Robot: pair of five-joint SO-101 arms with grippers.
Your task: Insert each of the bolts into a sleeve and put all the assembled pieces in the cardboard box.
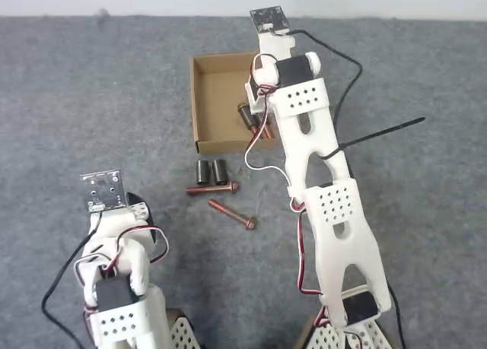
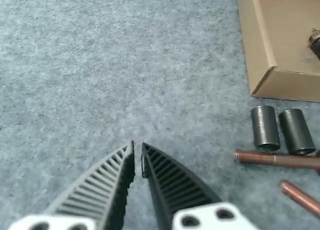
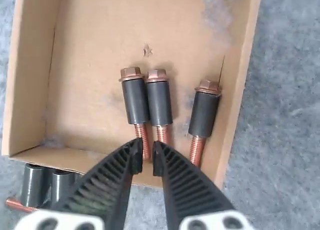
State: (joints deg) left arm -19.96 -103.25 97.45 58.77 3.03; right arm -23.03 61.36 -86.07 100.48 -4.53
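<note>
From where I stand the right arm [image 1: 308,147] lies stretched out far over the counter [image 1: 91,98] and covers the right side of the cardboard box [image 1: 217,98]. Its gripper and most of the box's contents are tucked out of sight beneath it in the high view. The right wrist view looks down into the box: a left assembled piece [image 3: 135,102] and a middle assembled piece [image 3: 159,103] lie touching side by side. A third assembled piece [image 3: 204,115] lies a little apart by the right wall, and all three have their heads pointing far. The right gripper [image 3: 145,152] hangs over the box's near wall with its fingers clenched to a thin slit, grasping nothing. It hides the threaded tips of the two touching pieces, and I cannot tell whether it touches them. Just outside the near wall a left sleeve [image 2: 265,127] and a right sleeve [image 2: 296,131] lie side by side on the counter. A first bolt [image 2: 277,160] lies crosswise just near of them, and a second bolt [image 2: 302,197] lies slanted a bit nearer. Both bolts are cut off at the edge of the left wrist view, though from above they show whole with their heads to the right. The left arm [image 1: 122,288] sits folded back at the near left. The left gripper [image 2: 137,150] points down at bare counter to the left of the loose parts, its fingers clenched almost tip to tip on nothing.
</note>
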